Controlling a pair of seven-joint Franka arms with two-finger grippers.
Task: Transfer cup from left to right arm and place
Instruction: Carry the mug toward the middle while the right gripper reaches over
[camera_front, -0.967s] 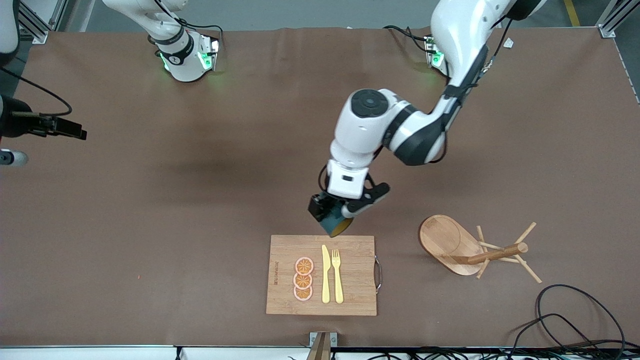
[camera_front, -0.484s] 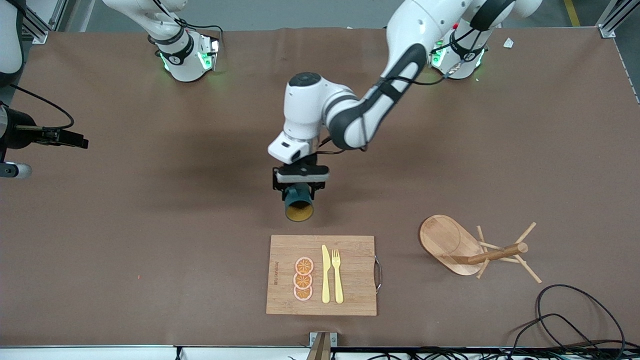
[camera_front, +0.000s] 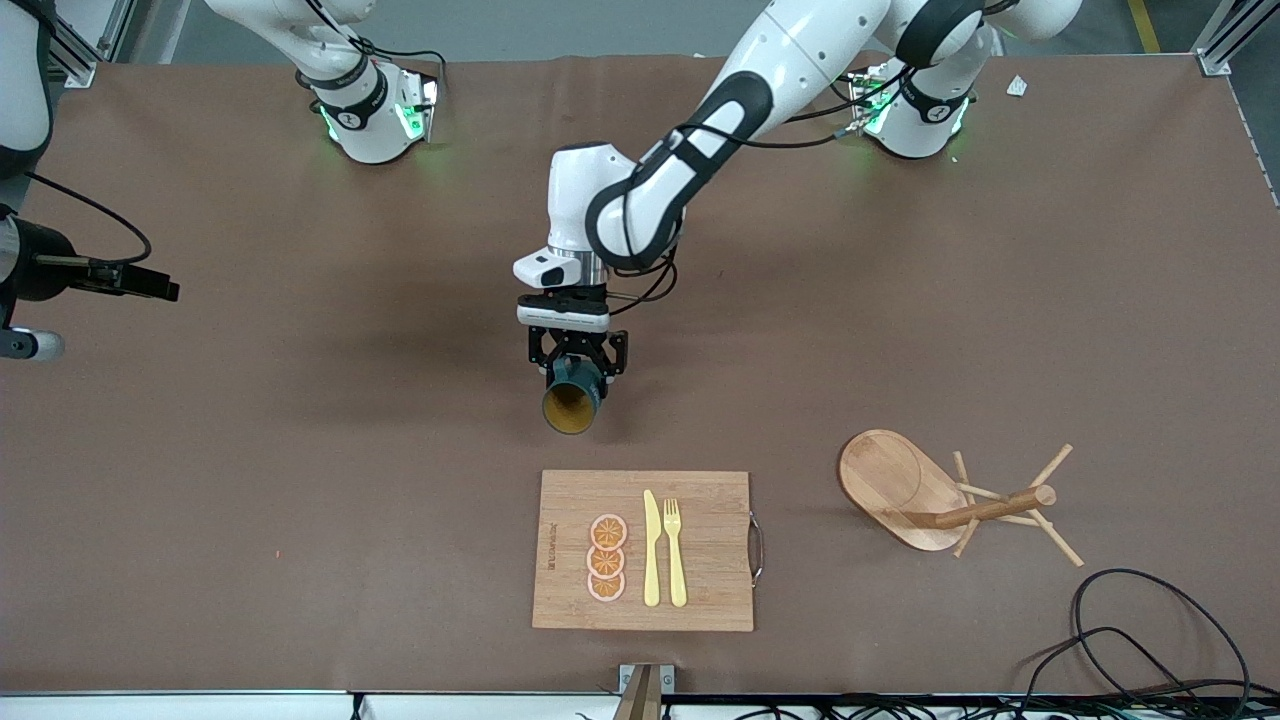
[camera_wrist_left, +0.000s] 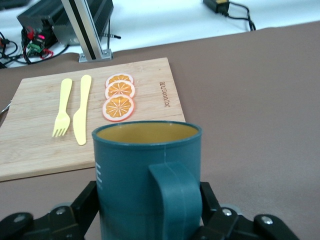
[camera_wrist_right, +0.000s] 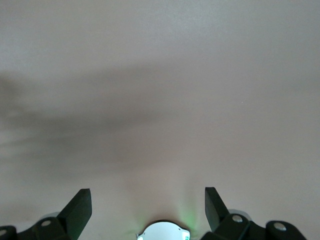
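Observation:
The dark teal cup with a mustard inside is held in the air by my left gripper, over the bare table just beside the cutting board's edge nearest the robots. The cup lies sideways, its mouth toward the front camera. In the left wrist view the cup fills the space between the black fingers, which press on its sides, with the handle facing the camera. My right gripper is open and empty over bare table. In the front view that arm waits at the right arm's end of the table, mostly out of view.
A wooden cutting board carries orange slices, a yellow knife and a fork. A wooden mug tree lies toward the left arm's end. Black cables lie at the near corner.
My left arm has swung the cup from over the board's edge toward the right arm's end and away from the board, turning its mouth to the front camera. The right arm barely moved.

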